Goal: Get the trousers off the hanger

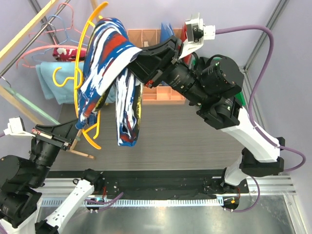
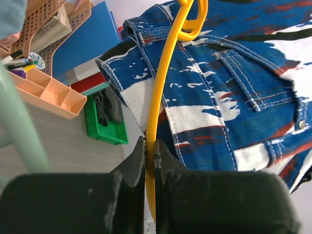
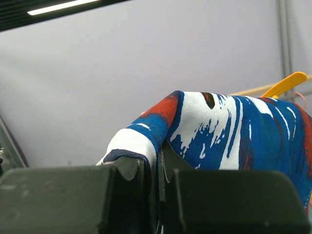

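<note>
The right arm reaches from the lower right toward the top middle of the overhead view. The blue, white and red printed trousers are draped over a yellow hanger in the upper left-centre, one leg dangling below. The right gripper pinches a fold of the trousers. At lower left, the left gripper pinches the hanger's rod.

Grey table: peach organiser tray, green bin, perhaps blue board, far edge.
</note>
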`<state>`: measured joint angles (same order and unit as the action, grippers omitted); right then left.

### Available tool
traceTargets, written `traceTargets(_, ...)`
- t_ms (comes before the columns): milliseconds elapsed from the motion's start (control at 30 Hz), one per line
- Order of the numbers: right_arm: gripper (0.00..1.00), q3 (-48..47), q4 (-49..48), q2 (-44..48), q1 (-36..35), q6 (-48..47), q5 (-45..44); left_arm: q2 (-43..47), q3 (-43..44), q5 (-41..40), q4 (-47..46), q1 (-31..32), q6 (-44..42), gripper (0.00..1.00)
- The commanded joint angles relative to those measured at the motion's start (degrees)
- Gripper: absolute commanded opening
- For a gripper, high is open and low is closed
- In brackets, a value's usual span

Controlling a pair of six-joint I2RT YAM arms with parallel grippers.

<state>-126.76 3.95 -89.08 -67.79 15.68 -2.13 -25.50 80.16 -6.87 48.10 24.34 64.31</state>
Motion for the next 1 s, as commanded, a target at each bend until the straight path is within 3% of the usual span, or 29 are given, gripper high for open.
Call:
traceTargets(0, 0.01, -6.4, -16.78, -1.18, 0.38, 0.5, 7.31, -0.69, 0.0, -1.04, 0.6, -0.61, -1.83, 0.0)
traceTargets(200, 0.01, 2.82, -18.54, 3.29, 0.38, -2.14, 11.09, -1.57, 0.96, -1.73, 2.52, -0.52, -3.49, 0.0)
traceTargets(367, 0.01, 3.54, -16.43, 4.35, 0.38, -2.06, 18.28, -3.33, 2.54, -4.55, 4.46, -0.52, -9.72, 0.0)
traceTargets(500, 0.01, -0.13, -13.45, 1.9, 0.38, -2.5, 21.12, -5.79, 2.37, -2.98, 2.36, -0.52, -15.44, 0.0)
traceTargets(633, 0.01, -3.84, -11.77, -2.23, 0.38, -6.18, 17.61, -8.16, 2.19, 6.23, -0.37, -0.52, -19.31, 0.0)
traceTargets(767, 0.01, -8.06, -11.23, -6.37, 0.38, -9.18, 12.24, -8.0, 1.84, 5.91, 2.25, -0.52, -22.12, 0.0)
traceTargets(967, 0.01, -11.93, -16.16, -9.27, 0.38, -4.79, 15.57, -8.43, 1.4, 3.27, 8.14, -0.61, -27.31, 0.0)
